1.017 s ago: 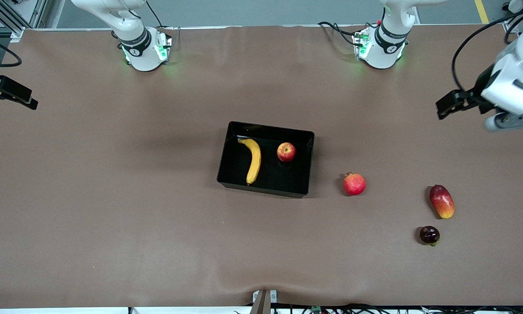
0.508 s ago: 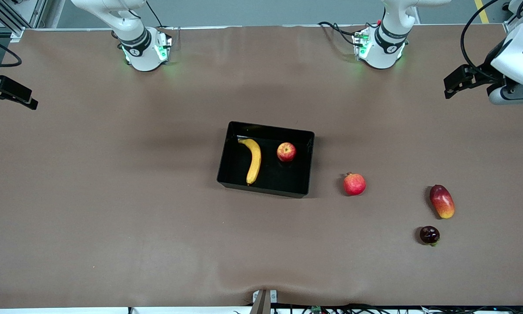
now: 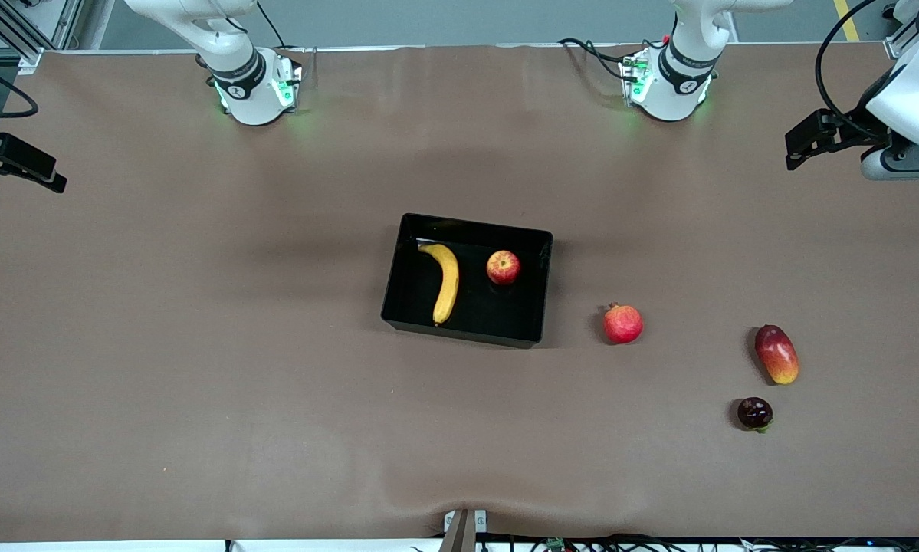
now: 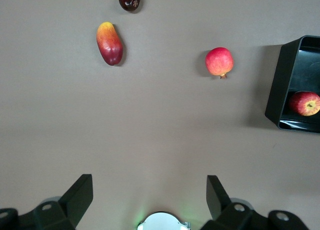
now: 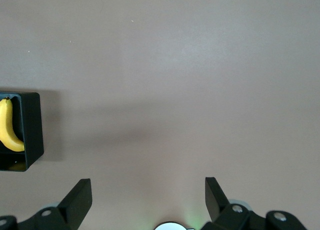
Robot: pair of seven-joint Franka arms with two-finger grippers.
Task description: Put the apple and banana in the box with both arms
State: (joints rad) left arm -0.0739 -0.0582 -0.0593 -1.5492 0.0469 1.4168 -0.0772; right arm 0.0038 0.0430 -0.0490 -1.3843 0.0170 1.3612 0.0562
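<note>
Fingers spread and empty on both grippers, left gripper (image 4: 147, 197) pulled back up over the table's left-arm end since a second ago, right gripper (image 5: 147, 197) parked over its own end, while banana (image 3: 445, 282) and apple (image 3: 503, 267) sit in the box (image 3: 465, 333), so task looks done.

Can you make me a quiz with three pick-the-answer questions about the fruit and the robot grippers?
1. Where is the long curved yellow banana?
A. in the shallow glossy black box
B. on the brown table
C. in a gripper

2. How many fruits lie outside the box?
A. one
B. three
C. five

3. How are both grippers?
A. holding fruit
B. shut and empty
C. open and empty

Answers:
1 A: the banana lies in the box beside the small red-yellow apple.
2 B: round red pomegranate, oblong red-yellow mango, small dark purple fruit.
3 C: left gripper and right gripper show spread fingers, nothing between.
</note>
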